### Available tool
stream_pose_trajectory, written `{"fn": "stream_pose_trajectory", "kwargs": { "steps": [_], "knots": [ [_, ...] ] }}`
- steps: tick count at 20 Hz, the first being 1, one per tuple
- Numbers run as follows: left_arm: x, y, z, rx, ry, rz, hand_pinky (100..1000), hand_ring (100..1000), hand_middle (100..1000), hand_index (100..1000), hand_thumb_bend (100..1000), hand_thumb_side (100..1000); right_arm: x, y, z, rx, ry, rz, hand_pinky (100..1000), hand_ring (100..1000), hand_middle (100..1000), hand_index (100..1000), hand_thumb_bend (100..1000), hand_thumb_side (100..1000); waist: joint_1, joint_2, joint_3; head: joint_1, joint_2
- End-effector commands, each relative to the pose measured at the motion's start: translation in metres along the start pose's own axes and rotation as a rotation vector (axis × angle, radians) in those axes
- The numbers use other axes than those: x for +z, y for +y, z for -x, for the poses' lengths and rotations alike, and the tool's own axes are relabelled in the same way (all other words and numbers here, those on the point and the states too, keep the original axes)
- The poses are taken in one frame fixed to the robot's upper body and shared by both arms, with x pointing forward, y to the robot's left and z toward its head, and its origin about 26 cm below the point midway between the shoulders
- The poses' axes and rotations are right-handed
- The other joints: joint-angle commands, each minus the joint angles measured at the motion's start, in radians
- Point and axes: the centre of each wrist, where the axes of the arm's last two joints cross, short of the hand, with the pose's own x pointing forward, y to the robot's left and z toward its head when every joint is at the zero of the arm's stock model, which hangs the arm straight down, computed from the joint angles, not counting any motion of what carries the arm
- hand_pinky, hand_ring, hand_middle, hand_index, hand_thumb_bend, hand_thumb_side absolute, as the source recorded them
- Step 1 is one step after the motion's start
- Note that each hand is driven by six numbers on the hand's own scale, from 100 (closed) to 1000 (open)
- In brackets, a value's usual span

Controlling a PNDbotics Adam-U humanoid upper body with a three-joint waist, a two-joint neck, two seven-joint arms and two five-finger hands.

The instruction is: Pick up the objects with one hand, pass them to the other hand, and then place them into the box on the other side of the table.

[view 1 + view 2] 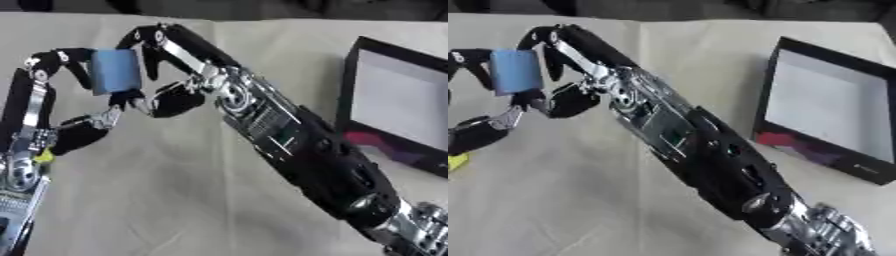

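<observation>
Two robot hands meet around a blue block at the upper left, mid-handover.

Nearest, the left hand (52, 95), held sideways, curls round the blue block (115, 71); the right hand (179, 75) closes on it from three o'clock. The box (833, 107) lies far right.

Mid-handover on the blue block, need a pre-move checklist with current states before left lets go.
1. Blue block held off the table: ok.
2. Left hand fingers curled on block: ok.
3. Right hand fingers curled round block: ok; how the block sits against its palm: cannot tell.
4. Box open, on the right side: ok.
5. Cloth-covered table between block and box free of other things: ok.
</observation>
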Motion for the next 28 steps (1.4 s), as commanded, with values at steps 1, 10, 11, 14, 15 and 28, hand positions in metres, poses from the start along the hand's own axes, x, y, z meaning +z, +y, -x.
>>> {"fn": "stream_pose_trajectory", "kwargs": {
  "steps": [1,10,11,14,15,28],
  "knots": [
    [-0.002,0.003,-0.003,-0.038,-0.001,-0.011,802,721,738,967,640,150,0.001,-0.012,-0.011,0.004,-0.030,0.025,741,526,312,487,100,100,0.006,-0.020,-0.001,-0.003,0.002],
    [0.007,0.008,0.010,-0.068,0.135,-0.054,780,694,724,979,598,151,0.021,-0.032,-0.004,-0.021,0.033,0.114,739,519,306,485,100,100,0.007,-0.022,-0.010,-0.001,0.001],
    [0.008,0.009,0.011,-0.066,0.144,-0.055,778,691,722,980,589,152,0.024,-0.034,-0.003,-0.025,0.038,0.126,739,518,305,484,100,100,0.007,-0.022,-0.011,0.000,0.002],
    [0.011,0.011,0.015,-0.058,0.172,-0.063,776,688,720,980,567,144,0.032,-0.041,-0.001,-0.039,0.056,0.151,738,515,301,482,100,100,0.008,-0.023,-0.015,0.004,0.002],
    [0.013,0.012,0.016,-0.058,0.178,-0.066,776,687,718,977,567,142,0.035,-0.043,0.000,-0.046,0.061,0.156,737,514,301,482,100,100,0.008,-0.023,-0.016,0.004,0.001],
    [0.043,0.074,0.029,-0.083,0.231,-0.266,762,668,695,857,275,381,0.129,-0.123,0.068,-0.069,0.428,0.531,742,519,310,498,100,100,0.022,-0.020,-0.023,-0.081,-0.007]
  ]
}}
